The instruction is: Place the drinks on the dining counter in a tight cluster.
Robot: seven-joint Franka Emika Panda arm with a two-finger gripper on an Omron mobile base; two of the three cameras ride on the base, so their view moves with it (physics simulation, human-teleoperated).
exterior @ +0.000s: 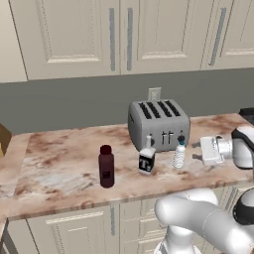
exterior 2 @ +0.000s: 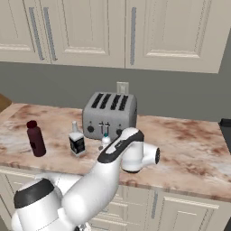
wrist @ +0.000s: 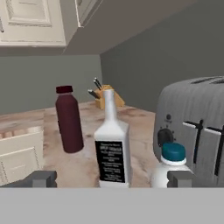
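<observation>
Water bottle (wrist: 171, 168) nearest gripper (wrist: 112, 179), jaws spread wide, nothing held; toaster (wrist: 199, 127) close behind, contact to be avoided during approach.

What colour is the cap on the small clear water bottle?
Teal-blue. The water bottle cap shows best in the hand view, right in front of the toaster.
</observation>
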